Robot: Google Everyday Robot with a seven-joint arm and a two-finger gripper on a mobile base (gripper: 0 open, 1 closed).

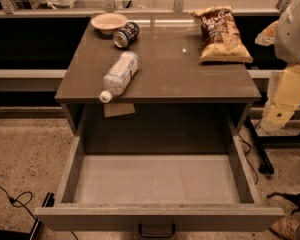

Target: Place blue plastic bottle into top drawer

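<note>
The blue plastic bottle (120, 75) lies on its side on the left part of the cabinet top (185, 74), with its white cap at the front edge. The top drawer (157, 179) is pulled wide open below it, showing a pale grey liner floor with nothing in it. Its dark loop handle (156, 231) is at the bottom edge. My arm (290, 91) hangs at the right, beside the cabinet. My gripper (290, 200) is at mid-height on the right, next to the cabinet top's right edge and far from the bottle.
A pale bowl (108, 22) and a dark blue soda can (126, 35) sit at the back left of the top. A chip bag (221, 34) lies at the back right. A paper tag (119, 109) hangs under the top's edge. A black cable (15, 200) lies on the floor at left.
</note>
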